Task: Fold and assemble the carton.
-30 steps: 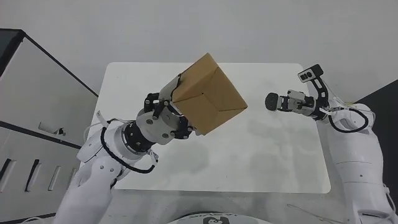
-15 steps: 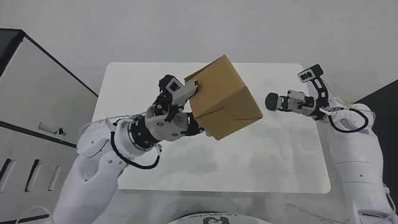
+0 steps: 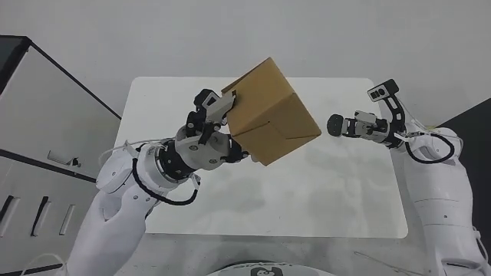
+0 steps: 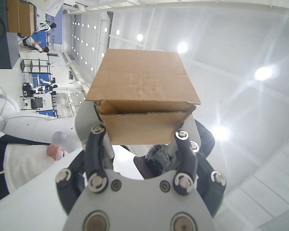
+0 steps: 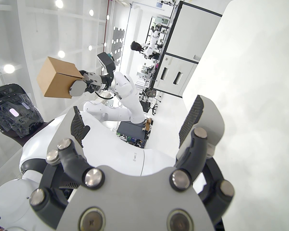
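Gripping the carton (image 3: 268, 111) by its lower-left edge, the left pincer (image 3: 229, 126) holds it tilted over the centre of the white worktop (image 3: 330, 199), its top corner past the far border. The right pincer (image 3: 335, 126) hovers released at centre right, apart from the carton. The left wrist view shows the fingers (image 4: 83, 123) clamped either side of a folded flap. The right wrist view shows the carton raised off the worktop.

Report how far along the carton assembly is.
Done: the carton is formed into a box, its visible faces closed. In hand: the left gripper holds it tilted above the table. Left: the flaps at the gripped end gape slightly, and the open right gripper hangs apart, so final closing and setting down look undone.
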You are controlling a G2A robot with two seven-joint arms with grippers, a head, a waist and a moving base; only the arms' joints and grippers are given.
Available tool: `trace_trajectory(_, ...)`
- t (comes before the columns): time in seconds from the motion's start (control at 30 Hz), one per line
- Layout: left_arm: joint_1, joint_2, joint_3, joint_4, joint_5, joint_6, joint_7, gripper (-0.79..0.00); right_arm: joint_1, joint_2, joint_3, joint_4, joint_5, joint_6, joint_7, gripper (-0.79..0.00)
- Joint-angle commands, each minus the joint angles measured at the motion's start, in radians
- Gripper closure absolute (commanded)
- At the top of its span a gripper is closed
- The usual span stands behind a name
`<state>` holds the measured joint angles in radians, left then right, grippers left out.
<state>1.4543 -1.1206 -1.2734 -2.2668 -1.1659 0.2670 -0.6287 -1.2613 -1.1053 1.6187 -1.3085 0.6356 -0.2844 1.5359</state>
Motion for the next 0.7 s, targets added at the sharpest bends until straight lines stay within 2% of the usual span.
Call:
trace_trajectory(0.0,0.0,0.0,0.0,-0.001,0.002,0.0,0.003,0.0,0.0,0.0,0.0,0.0,0.0,0.0,0.0,-0.785)
trace_trajectory(0.3,-0.01,0.006,0.014,-0.019,0.161,0.06,0.034,0.0,0.0,0.0,0.0,0.0,0.0,0.0,0.0,-0.785)
trace_trajectory(0.67,-0.023,0.004,0.02,-0.046,0.224,0.017,0.043,0.0,0.0,0.0,0.0,0.0,0.0,0.0,0.0,-0.785)
